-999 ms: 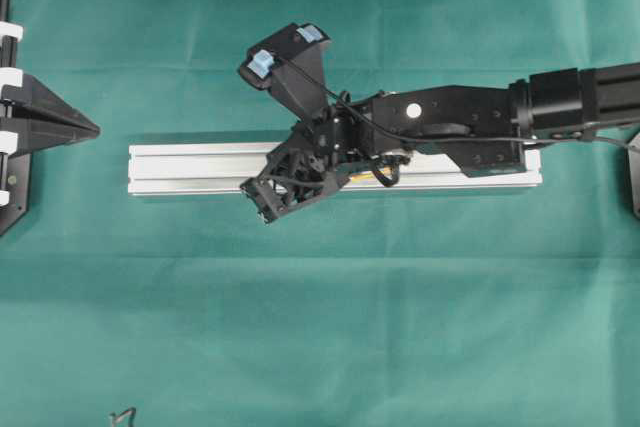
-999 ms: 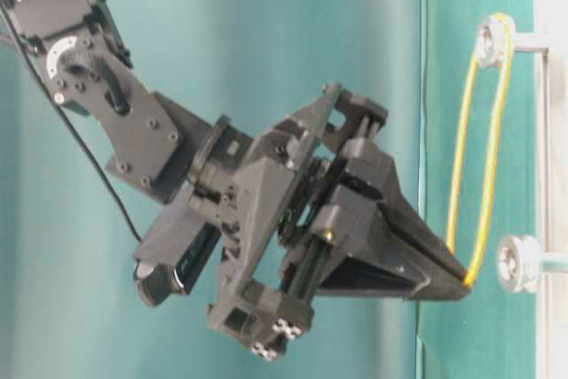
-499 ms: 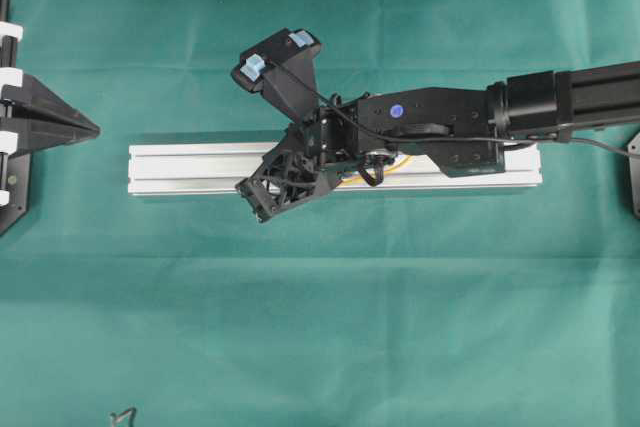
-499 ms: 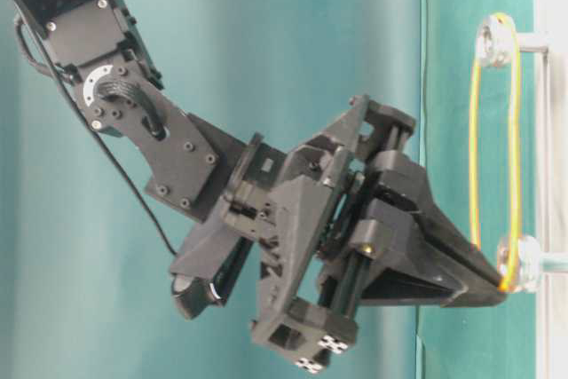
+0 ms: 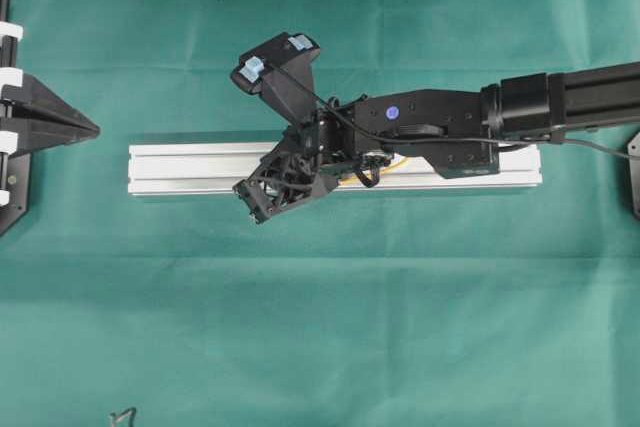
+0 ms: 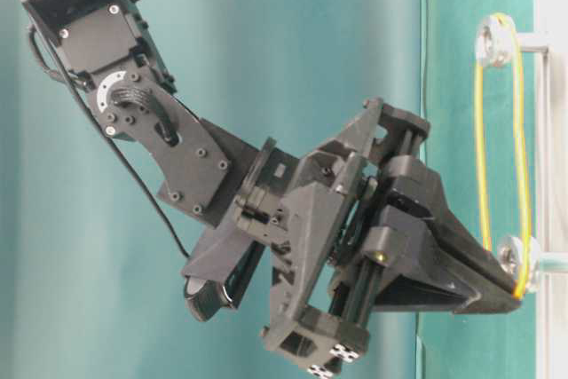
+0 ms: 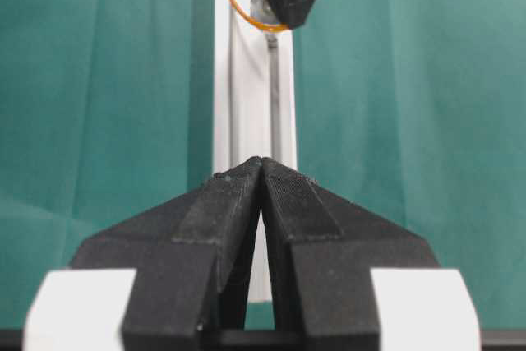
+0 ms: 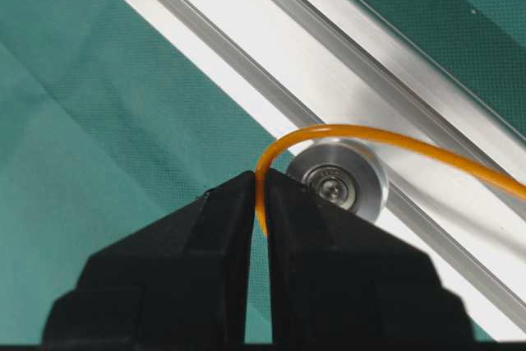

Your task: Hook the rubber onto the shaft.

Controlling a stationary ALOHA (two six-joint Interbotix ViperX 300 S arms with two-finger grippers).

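Note:
The orange rubber [image 8: 329,131] is a thin loop, and my right gripper [image 8: 260,177] is shut on one end of it. That end curves over a silver pulley on its shaft [image 8: 341,182] on the aluminium rail [image 5: 190,167]. From table level the rubber [image 6: 482,175] runs taut from the upper pulley [image 6: 493,39] down past the lower pulley [image 6: 513,255] to the right gripper's tip [image 6: 516,295]. My left gripper [image 7: 261,162] is shut on nothing. It rests at the rail's left end [image 5: 95,129], pointing along the rail.
Green cloth covers the table around the rail. A small black object [image 5: 122,414] lies at the front left edge. A black bracket [image 5: 634,172] sits at the right edge. The right arm [image 5: 560,102] reaches in from the right above the rail.
My right gripper has lowered the rubber's free end toward the rail, to beside the second pulley. The loop is now stretched longer. The left gripper has not moved.

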